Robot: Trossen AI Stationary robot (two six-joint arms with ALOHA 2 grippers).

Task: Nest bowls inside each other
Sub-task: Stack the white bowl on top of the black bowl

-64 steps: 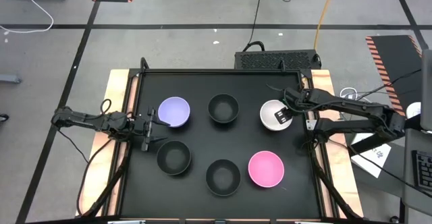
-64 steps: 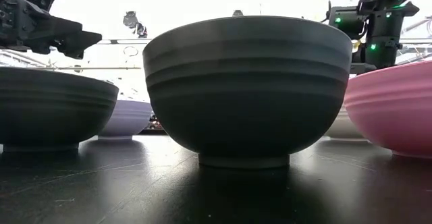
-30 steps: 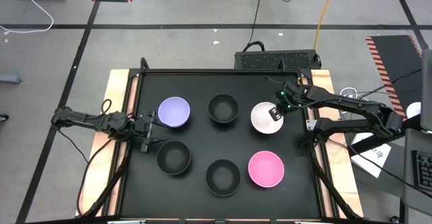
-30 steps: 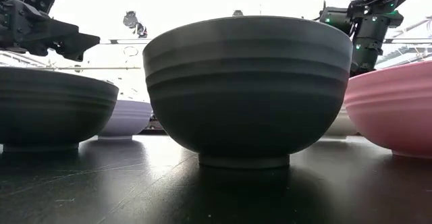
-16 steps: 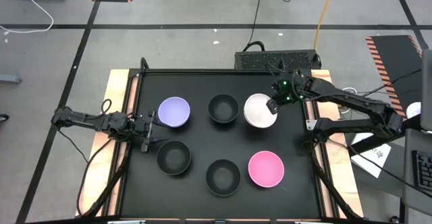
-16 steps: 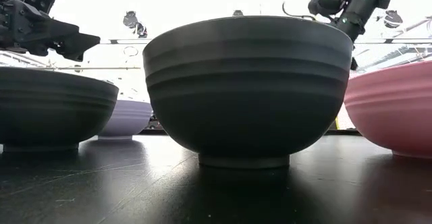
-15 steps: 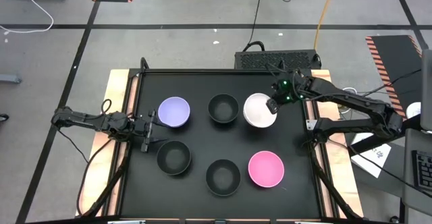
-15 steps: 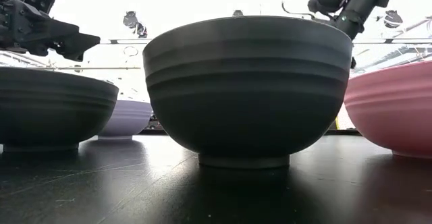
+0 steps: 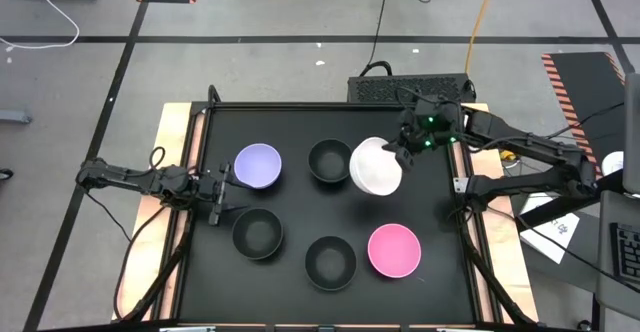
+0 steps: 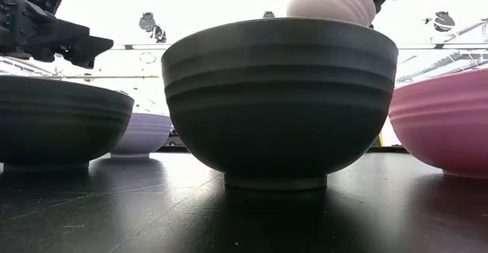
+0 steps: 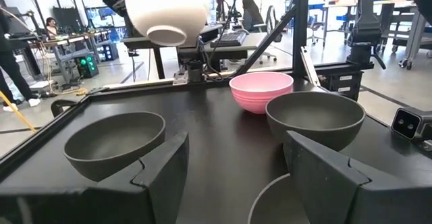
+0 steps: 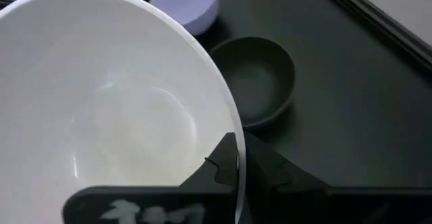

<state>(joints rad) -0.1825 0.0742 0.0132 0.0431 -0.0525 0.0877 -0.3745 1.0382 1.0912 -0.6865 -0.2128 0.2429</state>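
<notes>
Aloft, the smooth round white bowl (image 9: 376, 168) hangs tilted, rim pinched by the right gripper (image 9: 404, 154); left gripper (image 9: 219, 189) jaws open.

Lifted bowl (image 9: 376, 167) right of rear-mid bowl (image 9: 330, 160) (5 on table (image 9: 300, 122)).

Black table (image 9: 300, 122) with three black bowls (image 9: 331, 160), lavender bowl (image 9: 258, 165), pink bowl (image 9: 393, 250)

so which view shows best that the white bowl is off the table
The left wrist view: the white bowl hangs clear above the table. The high view shows only its place, the low view only its top, the right wrist view its inside.
</notes>
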